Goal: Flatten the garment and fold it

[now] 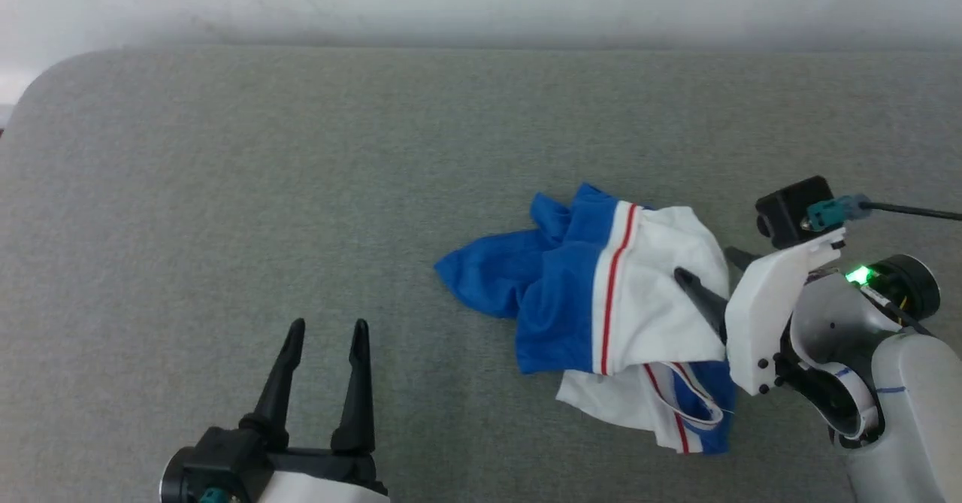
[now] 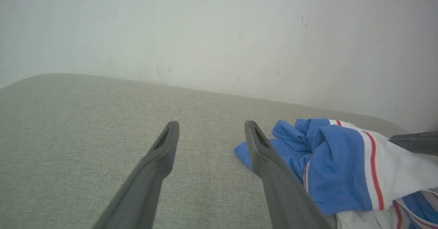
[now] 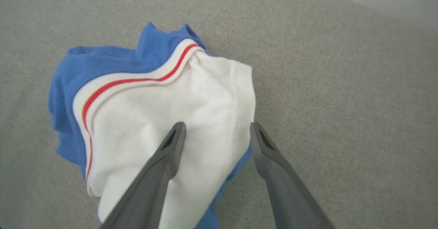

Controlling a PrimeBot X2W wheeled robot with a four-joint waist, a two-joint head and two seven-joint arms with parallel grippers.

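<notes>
Garment (image 1: 579, 292) crumpled — R pincer (image 3: 218, 128) agape over it.

Grey woven couch surface (image 1: 301, 187) with rounded corner, pale scuffed wall (image 2: 219, 34) behind — soft, even light

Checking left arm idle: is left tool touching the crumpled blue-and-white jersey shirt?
Apart. Head view: grey cloth surface shows between left tool and blue-and-white jersey shirt.
</notes>
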